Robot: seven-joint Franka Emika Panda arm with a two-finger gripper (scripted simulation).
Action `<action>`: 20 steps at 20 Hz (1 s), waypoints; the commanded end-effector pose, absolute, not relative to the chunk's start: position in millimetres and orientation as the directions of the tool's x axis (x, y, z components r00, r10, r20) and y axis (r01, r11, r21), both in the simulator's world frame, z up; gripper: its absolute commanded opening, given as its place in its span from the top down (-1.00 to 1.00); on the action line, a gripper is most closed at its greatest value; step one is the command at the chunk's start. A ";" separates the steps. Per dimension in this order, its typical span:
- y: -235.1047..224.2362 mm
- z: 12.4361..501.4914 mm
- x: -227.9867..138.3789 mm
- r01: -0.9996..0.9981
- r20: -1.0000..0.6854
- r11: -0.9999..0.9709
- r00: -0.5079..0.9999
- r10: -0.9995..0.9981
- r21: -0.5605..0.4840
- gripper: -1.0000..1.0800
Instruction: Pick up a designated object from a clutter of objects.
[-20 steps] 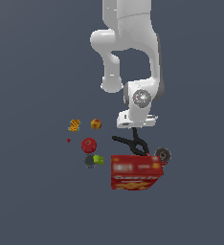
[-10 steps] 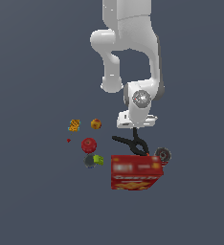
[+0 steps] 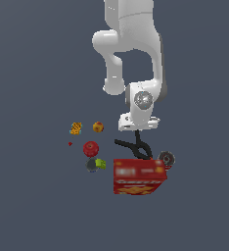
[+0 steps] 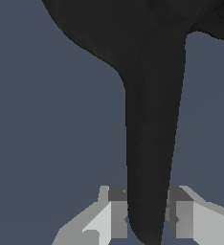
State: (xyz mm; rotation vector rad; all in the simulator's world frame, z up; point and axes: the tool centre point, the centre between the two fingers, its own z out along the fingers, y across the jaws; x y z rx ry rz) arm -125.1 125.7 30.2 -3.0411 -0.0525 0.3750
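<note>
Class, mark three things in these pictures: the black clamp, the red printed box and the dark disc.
black clamp (image 4: 150,143), wrist view, on the long handle.
red printed box (image 3: 138,172), exterior view, on its front face.
dark disc (image 3: 166,159), exterior view, on its round face.

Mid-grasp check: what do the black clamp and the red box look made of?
Black clamp: matte black, likely plastic or coated metal; the wrist view shows a smooth, unglossy handle between the gripper fingers. Red box: probably printed cardboard, with flat faces and blurred lettering.
</note>
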 end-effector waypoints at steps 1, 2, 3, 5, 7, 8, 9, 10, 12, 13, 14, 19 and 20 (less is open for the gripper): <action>117.8 36.7 -124.1 0.021 -0.241 -0.997 0.970 0.040 -0.080 1.00; 114.2 40.3 -123.8 0.021 -0.241 -0.997 0.970 0.040 -0.080 1.00; 109.8 44.3 -123.3 0.021 -0.241 -0.997 0.970 0.040 -0.081 1.00; 100.2 53.8 -122.4 0.021 -0.241 -0.997 0.970 0.040 -0.081 1.00; 88.8 65.0 -121.4 0.021 -0.241 -0.997 0.970 0.040 -0.081 1.00; 82.2 71.2 -120.7 0.020 -0.241 -0.996 0.970 0.039 -0.081 1.00; 75.5 77.8 -120.0 0.020 -0.241 -0.996 0.970 0.039 -0.081 1.00; 68.4 84.8 -119.4 0.020 -0.241 -0.996 0.970 0.039 -0.081 1.00; 52.7 99.9 -117.8 0.020 -0.242 -0.996 0.970 0.039 -0.082 1.00; 44.5 108.1 -116.9 0.020 -0.242 -0.996 0.970 0.039 -0.082 1.00; 35.8 116.6 -116.1 0.020 -0.242 -0.996 0.970 0.039 -0.082 1.00; -9.3 160.7 -111.2 0.019 -0.242 -0.996 0.970 0.038 -0.082 1.00; -18.4 169.6 -110.2 0.019 -0.242 -0.996 0.970 0.038 -0.082 1.00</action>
